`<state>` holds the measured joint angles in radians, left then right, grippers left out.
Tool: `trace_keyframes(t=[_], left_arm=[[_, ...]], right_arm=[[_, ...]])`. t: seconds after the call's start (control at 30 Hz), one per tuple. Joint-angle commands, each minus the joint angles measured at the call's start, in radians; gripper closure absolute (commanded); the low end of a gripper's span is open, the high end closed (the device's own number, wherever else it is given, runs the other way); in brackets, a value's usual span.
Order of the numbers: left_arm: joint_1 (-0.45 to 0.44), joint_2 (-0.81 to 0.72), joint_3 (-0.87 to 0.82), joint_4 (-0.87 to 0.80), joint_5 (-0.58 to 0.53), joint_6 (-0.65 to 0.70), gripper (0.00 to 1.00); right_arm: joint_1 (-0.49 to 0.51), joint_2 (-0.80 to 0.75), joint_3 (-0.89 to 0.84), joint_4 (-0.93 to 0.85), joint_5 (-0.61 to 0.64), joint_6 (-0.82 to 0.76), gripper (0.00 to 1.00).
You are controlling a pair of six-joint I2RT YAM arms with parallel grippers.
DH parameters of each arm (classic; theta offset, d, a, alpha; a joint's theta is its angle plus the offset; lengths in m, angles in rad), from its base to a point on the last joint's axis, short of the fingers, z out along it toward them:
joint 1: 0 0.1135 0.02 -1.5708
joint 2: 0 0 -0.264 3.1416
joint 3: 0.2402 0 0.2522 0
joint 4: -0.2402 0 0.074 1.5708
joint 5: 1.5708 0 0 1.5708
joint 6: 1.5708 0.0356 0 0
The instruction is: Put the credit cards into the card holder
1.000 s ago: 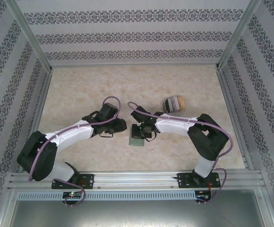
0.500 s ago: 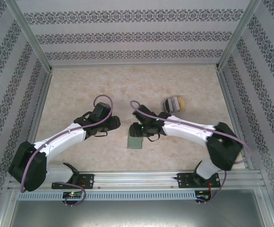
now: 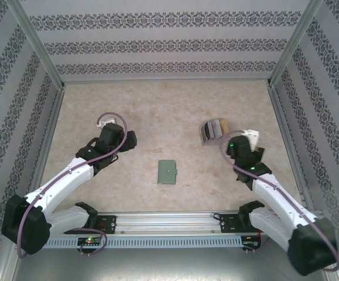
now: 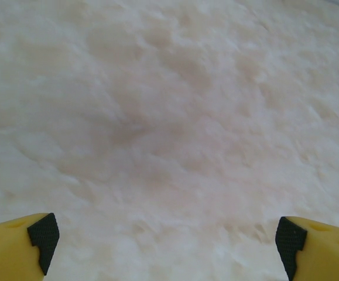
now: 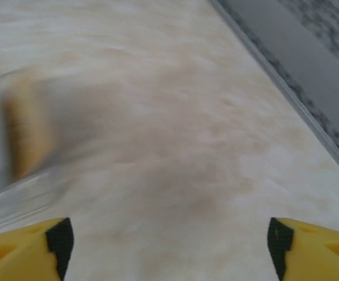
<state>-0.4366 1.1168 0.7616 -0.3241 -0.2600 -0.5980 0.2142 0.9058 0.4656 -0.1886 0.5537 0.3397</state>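
Beige table (image 3: 157, 105): card holder (image 3: 168, 172) between left end effector (image 4: 166, 237) and right end effector (image 5: 169, 237), both released.

The clear box (image 5: 26, 134) is blurred and cut by the left edge (tan end legible); the right gripper (image 5: 169, 240) is cropped below.

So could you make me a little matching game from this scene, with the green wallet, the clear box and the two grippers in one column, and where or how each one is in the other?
Things:
1. card holder
2. clear box
3. left gripper
4. right gripper

Descriptions:
A. open, with the clear box just ahead and off to one side
B. folded shut, lying flat midway across the table, towards its near edge
C. open over bare tabletop
D. right of centre on the table, tan at one end

Pairs: 1-B, 2-D, 3-C, 4-A
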Motion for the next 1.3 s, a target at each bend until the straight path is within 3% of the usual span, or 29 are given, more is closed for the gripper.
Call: trace_keyframes(t=[0.0,0.07,0.2,0.3,0.37,0.47,0.67,0.73,0.87,1.0,1.07,1.1,1.17,1.2,1.27], left_arm=[[0.05,-0.01,-0.004,0.041,-0.156,0.117,0.01],[0.088,-0.009,-0.02,0.087,-0.188,0.174,0.0],[0.182,0.004,-0.08,0.21,-0.231,0.24,0.0],[0.243,0.036,-0.148,0.375,-0.239,0.306,0.0],[0.276,0.068,-0.172,0.45,-0.24,0.345,0.0],[0.324,0.124,-0.202,0.547,-0.231,0.363,0.0],[0.351,0.274,-0.24,0.785,-0.149,0.474,0.0],[0.352,0.311,-0.273,0.889,-0.121,0.523,0.01],[0.369,0.393,-0.348,1.132,-0.025,0.563,0.0],[0.397,0.415,-0.355,1.134,0.097,0.567,0.01],[0.404,0.469,-0.403,1.312,0.094,0.572,0.01],[0.405,0.426,-0.374,1.179,0.098,0.558,0.01],[0.409,0.459,-0.381,1.248,0.089,0.56,0.01],[0.409,0.435,-0.366,1.171,0.089,0.55,0.01],[0.409,0.451,-0.375,1.222,0.085,0.557,0.01]], right_arm=[[-0.109,-0.018,-0.018,0.274,-0.149,-0.197,0.14],[-0.131,0.02,-0.076,0.416,-0.176,-0.284,0.13],[-0.147,0.126,-0.095,0.503,-0.281,-0.277,0.12],[-0.15,0.22,-0.161,0.691,-0.286,-0.28,0.1],[-0.163,0.26,-0.128,0.681,-0.282,-0.274,0.08],[-0.181,0.327,-0.131,0.816,-0.293,-0.265,0.06],[-0.214,0.503,-0.11,1.038,-0.356,-0.226,0.04],[-0.194,0.521,-0.094,1.021,-0.386,-0.263,0.03],[-0.191,0.605,-0.177,1.246,-0.341,-0.252,0.02],[-0.19,0.59,-0.191,1.243,-0.311,-0.244,0.02],[-0.189,0.577,-0.183,1.208,-0.307,-0.241,0.02],[-0.188,0.584,-0.178,1.211,-0.305,-0.244,0.02],[-0.184,0.584,-0.165,1.187,-0.304,-0.249,0.02],[-0.182,0.585,-0.153,1.17,-0.302,-0.251,0.02],[-0.174,0.592,-0.131,1.141,-0.301,-0.264,0.02]])
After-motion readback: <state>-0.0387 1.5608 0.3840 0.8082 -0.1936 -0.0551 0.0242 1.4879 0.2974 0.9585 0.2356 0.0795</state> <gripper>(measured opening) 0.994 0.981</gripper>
